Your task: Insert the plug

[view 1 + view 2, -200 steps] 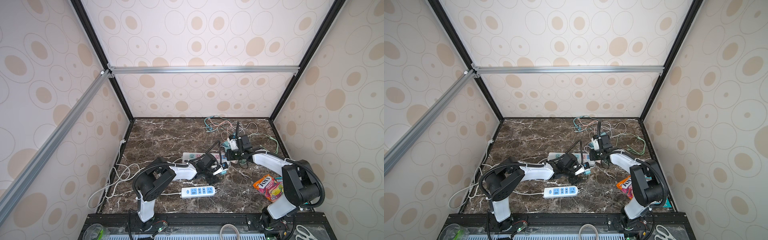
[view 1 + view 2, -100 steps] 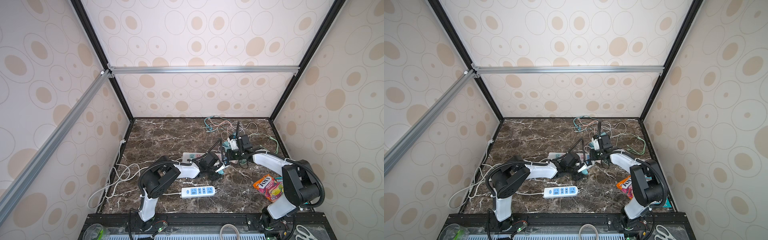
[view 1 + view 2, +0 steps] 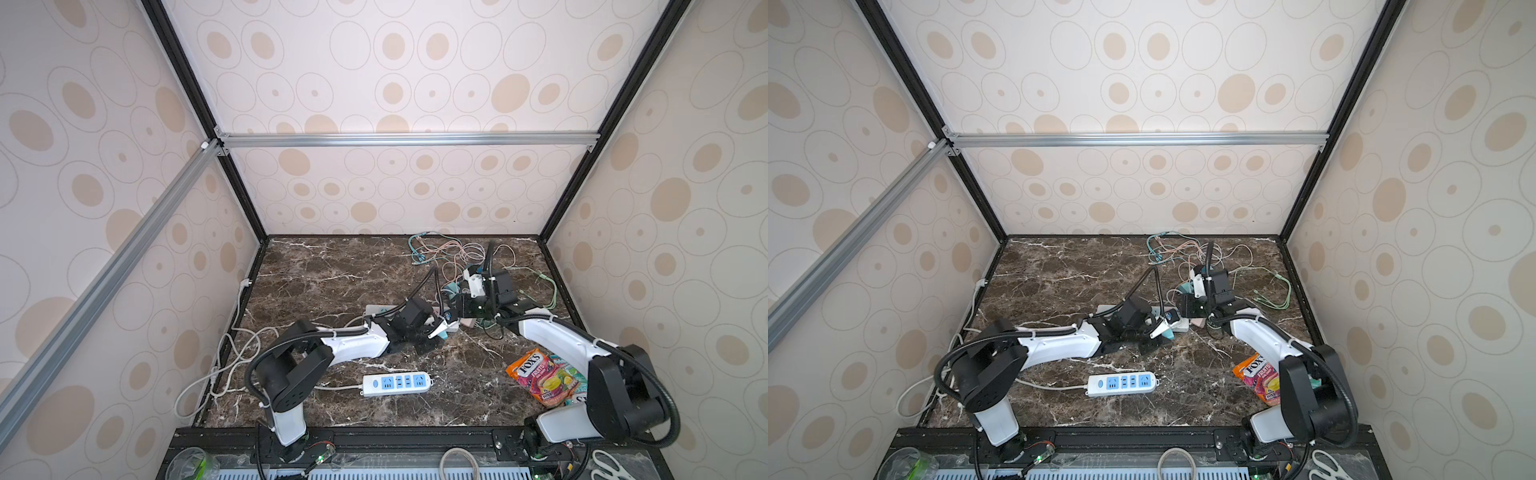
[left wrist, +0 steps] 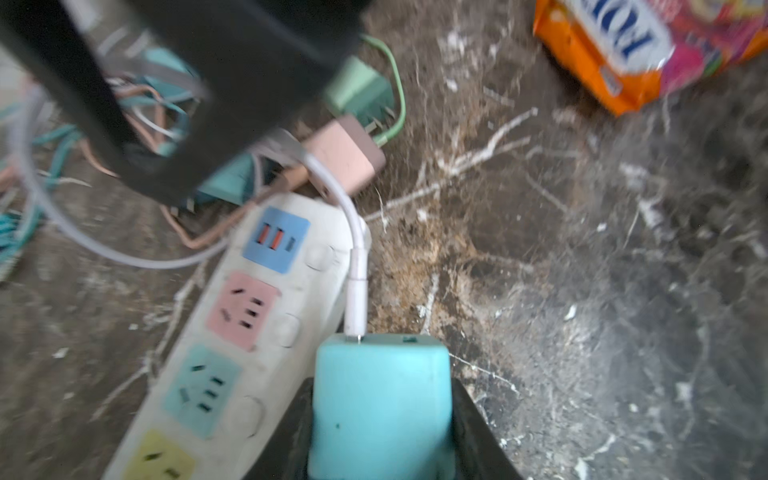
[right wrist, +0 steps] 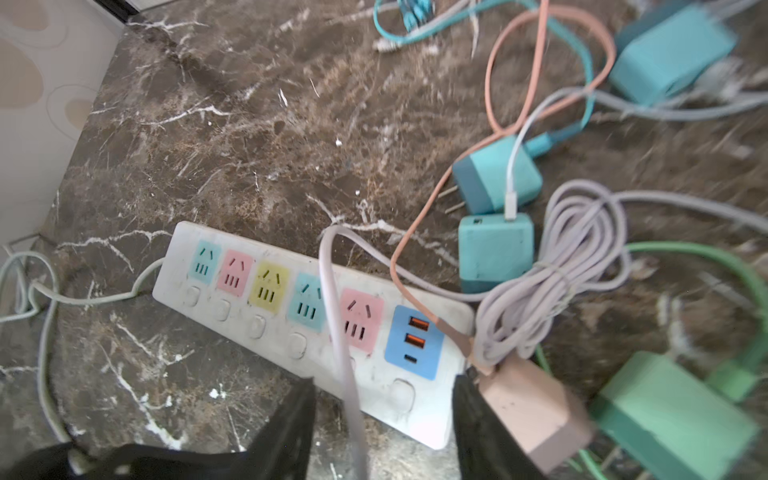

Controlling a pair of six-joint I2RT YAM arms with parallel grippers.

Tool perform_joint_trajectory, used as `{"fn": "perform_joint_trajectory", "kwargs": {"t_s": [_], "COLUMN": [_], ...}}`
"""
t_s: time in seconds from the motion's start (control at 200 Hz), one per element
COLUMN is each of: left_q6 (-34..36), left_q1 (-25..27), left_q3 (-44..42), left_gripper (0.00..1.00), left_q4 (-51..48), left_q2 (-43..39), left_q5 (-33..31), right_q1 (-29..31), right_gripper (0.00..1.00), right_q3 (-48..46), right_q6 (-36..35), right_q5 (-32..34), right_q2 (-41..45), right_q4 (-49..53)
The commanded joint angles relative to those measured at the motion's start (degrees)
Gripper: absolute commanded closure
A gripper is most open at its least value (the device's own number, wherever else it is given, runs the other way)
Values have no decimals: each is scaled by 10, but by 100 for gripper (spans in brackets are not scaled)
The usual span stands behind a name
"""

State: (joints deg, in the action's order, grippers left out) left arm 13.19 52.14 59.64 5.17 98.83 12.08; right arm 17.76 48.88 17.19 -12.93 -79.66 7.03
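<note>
Marble tabletop (image 3: 332,270), cables (image 5: 540,270) everywhere: left gripper (image 4: 380,390) grips the teal plug (image 4: 380,419) beside the power strip (image 4: 291,332); right gripper (image 5: 384,386) gapes wide. Next up, probably: line it up over a socket (image 4: 245,309).

Bright, even, diffuse light; soft shadows. Top views sharp, wide-angle edges bent. Wrist views motion-blurred, softest at borders.
</note>
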Motion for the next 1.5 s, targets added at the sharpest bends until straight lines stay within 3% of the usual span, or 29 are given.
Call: {"fn": "perform_joint_trajectory", "kwargs": {"t_s": [0.0,0.13,0.245,0.45,0.59,0.705,0.855,1.07,1.17,1.361,1.446,1.496], "left_q6": [-41,-77,-105,-147,-171,-171,-183,-184,-178,-164,-168,-169], "left_q1": [2,2,2,2,2,2,2,2,0,-7,-13,-15], "left_q3": [51,116,185,325,393,445,494,559,569,562,547,540], "left_gripper": [100,100,100,100,100,100,100,100,100,100,100,100], "left_q4": [10,0,-14,-58,-65,-83,-104,-138,-147,-159,-161,-165], "left_q2": [-58,-76,-68,-27,-17,-7,10,26,21,6,5,8], "left_q5": [-24,-32,-47,-57,-90,-105,-121,-138,-152,-190,-201,-201], "right_q1": [-14,-39,-44,-44,-48,-70,-73,-97,-140,-224,-232,-232], "right_gripper": [34,11,6,0,0,0,1,7,11,16,15,14], "right_q3": [-21,-39,-45,-47,-45,-70,-76,-76,-61,-29,-12,-9], "right_q6": [14,-20,-66,-133,-117,-104,-126,-23,35,87,57,10], "right_q5": [41,89,79,-11,6,-27,-5,144,169,125,94,21], "right_q2": [61,100,101,59,50,68,60,23,-6,-66,-71,-64], "right_q4": [-21,-12,-5,-41,-69,-107,-78,-74,-44,-12,4,0]}}
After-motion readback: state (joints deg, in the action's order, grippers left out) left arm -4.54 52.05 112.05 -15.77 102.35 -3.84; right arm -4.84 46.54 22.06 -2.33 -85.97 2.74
